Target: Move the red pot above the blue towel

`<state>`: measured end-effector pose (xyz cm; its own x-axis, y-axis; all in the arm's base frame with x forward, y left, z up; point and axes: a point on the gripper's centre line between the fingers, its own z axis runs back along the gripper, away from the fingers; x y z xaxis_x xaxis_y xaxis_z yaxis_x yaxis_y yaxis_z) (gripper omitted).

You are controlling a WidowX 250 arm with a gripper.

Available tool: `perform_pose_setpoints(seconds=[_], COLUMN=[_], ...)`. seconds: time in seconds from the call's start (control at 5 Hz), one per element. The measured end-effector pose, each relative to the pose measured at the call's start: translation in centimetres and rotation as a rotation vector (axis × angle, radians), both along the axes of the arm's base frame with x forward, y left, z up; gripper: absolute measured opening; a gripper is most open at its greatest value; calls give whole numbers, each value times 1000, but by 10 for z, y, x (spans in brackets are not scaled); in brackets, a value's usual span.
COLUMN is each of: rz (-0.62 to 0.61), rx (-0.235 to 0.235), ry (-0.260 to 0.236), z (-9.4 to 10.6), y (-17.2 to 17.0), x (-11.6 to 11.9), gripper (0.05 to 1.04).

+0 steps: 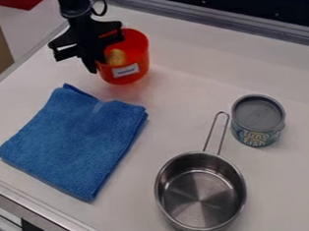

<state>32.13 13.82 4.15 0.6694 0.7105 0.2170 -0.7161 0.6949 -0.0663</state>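
The black gripper [93,62] hangs down at the upper left, against the left wall of the red pot [135,52], overlapping part of its rim. The pot is a red, cup-like vessel with a white label on its front and a yellowish thing inside. It stands upright behind the blue towel [73,139], apart from it; whether its base touches the table cannot be made out. The towel lies folded flat on the left half of the table, with a raised fold at its back corner.
A metal saucepan [201,191] sits at the lower right on the white table [182,93], its wire handle pointing back. Beside that handle stands a tuna can [258,121]. A metal rail [223,19] runs along the back edge.
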Motion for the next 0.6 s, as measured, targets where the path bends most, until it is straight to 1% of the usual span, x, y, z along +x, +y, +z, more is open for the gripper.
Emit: perform_pose_setpoints(seconds=[0.2, 0.4, 0.6], rz=[11, 24, 27], rx=[33, 38, 48], ry=[10, 10, 10], z=[-13, -17, -21], y=[1, 1, 2], x=[1, 4, 6], gripper=[55, 67, 138])
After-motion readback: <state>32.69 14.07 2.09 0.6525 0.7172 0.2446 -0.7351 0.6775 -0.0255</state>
